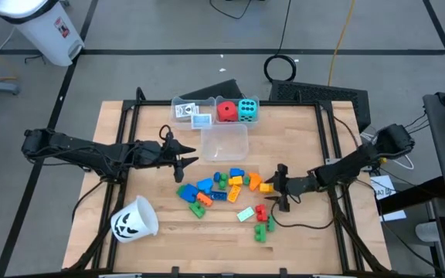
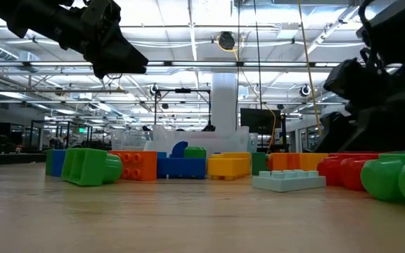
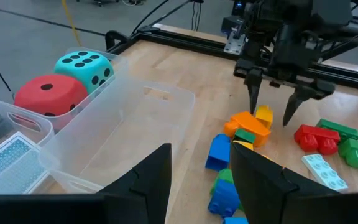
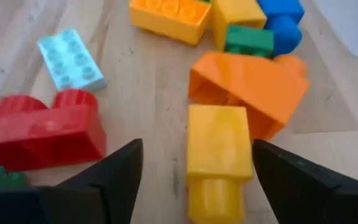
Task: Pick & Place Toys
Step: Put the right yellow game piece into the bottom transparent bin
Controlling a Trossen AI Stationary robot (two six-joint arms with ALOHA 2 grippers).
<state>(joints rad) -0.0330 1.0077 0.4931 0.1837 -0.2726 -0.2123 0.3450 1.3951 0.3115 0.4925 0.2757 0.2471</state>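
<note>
On pale wood-grain table [image 1: 300, 147], right gripper [image 4: 194, 171] spread wide astride smooth yellow block [image 4: 219, 158], orange wedge block [image 4: 253, 87] just beyond, left gripper [image 3: 201, 171] held open beside clear bin [image 3: 129, 124].

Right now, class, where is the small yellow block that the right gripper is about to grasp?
In the right wrist view the yellow block lies between the open right gripper, touching the orange block at the pile's right edge.
</note>
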